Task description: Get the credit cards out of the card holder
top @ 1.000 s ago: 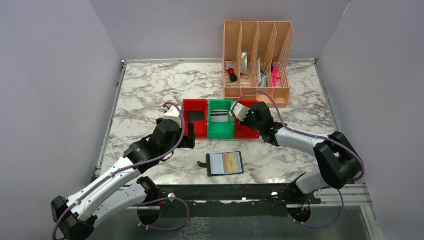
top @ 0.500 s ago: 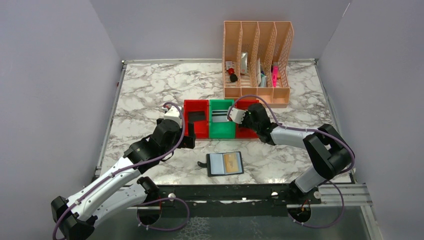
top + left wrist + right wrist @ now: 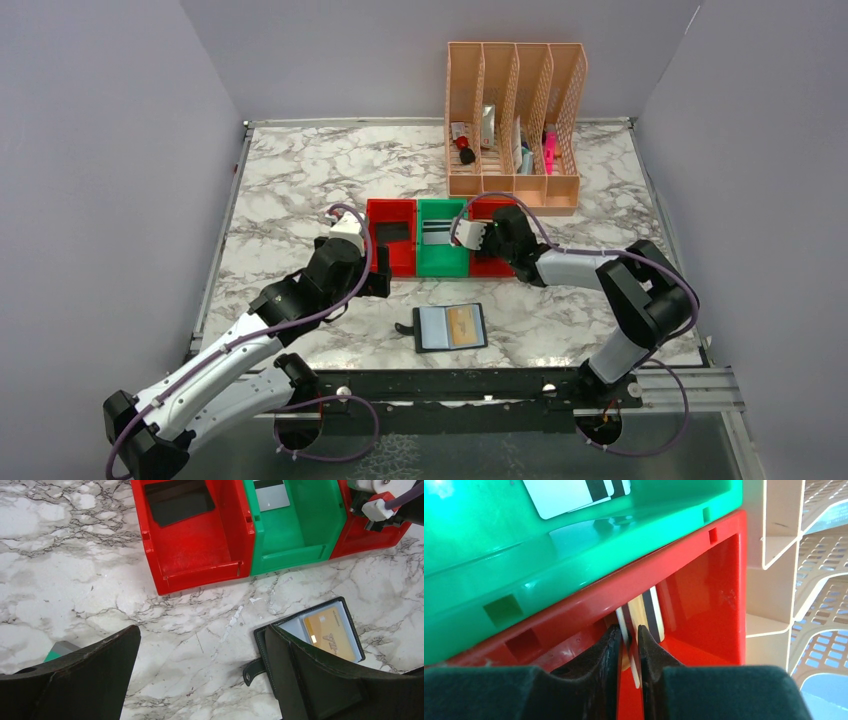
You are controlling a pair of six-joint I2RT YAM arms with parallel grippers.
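Two arms worked over a glossy white table (image 3: 300, 170) with grey marble veining. Nearest the bases, the card holder (image 3: 450, 327) lay open and flat on the marble. It was black-edged with a blue-grey inside, its short strap tab stuck out to the left, and a gold card (image 3: 330, 633) sat in its right pocket. Just beyond it the left gripper (image 3: 202, 635) hung with its dark fingers spread wide, holding nothing, in front of the left red bin (image 3: 391, 235).

Three smooth plastic bins stood touching in a row. The left red bin held a dark card (image 3: 175, 502), and the green bin (image 3: 442, 238) held a white striped card (image 3: 270, 492). The right gripper (image 3: 629, 635) reached down into the right red bin (image 3: 704, 590) with its fingers narrow. A pale card (image 3: 644, 612) with a dark stripe stood on edge between them; whether the pads pressed it could not be told. Farthest back stood a peach lattice-walled file organiser (image 3: 515, 120).

Against one second earlier, the right wrist had shifted left over its bin and its elbow had drawn inward. The left arm and the card holder had not moved.
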